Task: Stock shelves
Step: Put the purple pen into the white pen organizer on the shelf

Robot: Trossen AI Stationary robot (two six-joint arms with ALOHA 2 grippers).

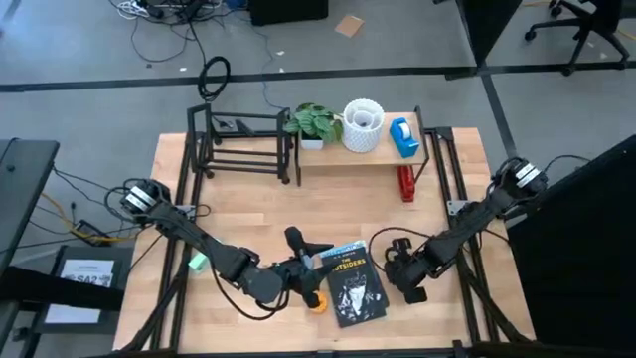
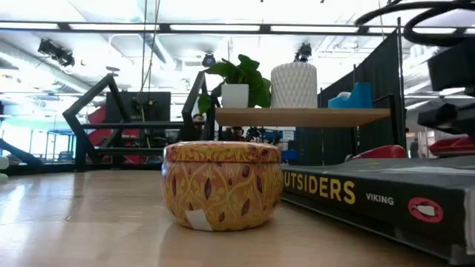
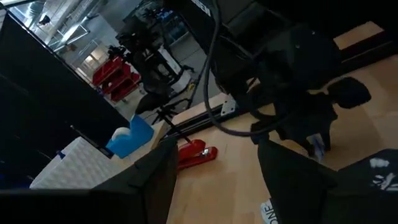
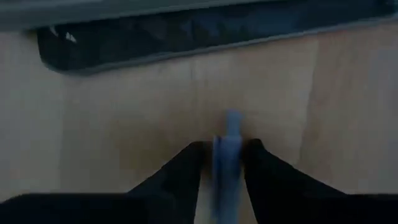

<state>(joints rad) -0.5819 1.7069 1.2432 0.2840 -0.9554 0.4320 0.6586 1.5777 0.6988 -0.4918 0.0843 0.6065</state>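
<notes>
The shelves stand at the table's far side: a wooden plank top [image 1: 343,159] carrying a plant [image 1: 316,123], a white vase [image 1: 363,124] and a blue dispenser [image 1: 402,136], with a black rod rack [image 1: 243,144] to its left. A black book [image 1: 353,286] lies flat near the front, and a patterned tin [image 2: 221,184] stands at its left. My left gripper [image 1: 310,261] is open at the book's far left corner. Right of the book, my right gripper [image 1: 409,283] is low over the table, shut on a slender blue thing [image 4: 229,134]. My right gripper pinches the slender blue thing between its two fingers [image 4: 186,168], which lie on its two sides. Its free end [image 4: 232,118] sticks out past the fingertips toward the tabletop. Whether that end touches the wood I cannot tell.
A red stapler [image 1: 405,183] lies on the table under the plank's right end. A small green object [image 1: 198,263] sits near the left arm. Black frame bars run along the table's right side [image 1: 452,174]. Bare wood lies between the book and the shelves.
</notes>
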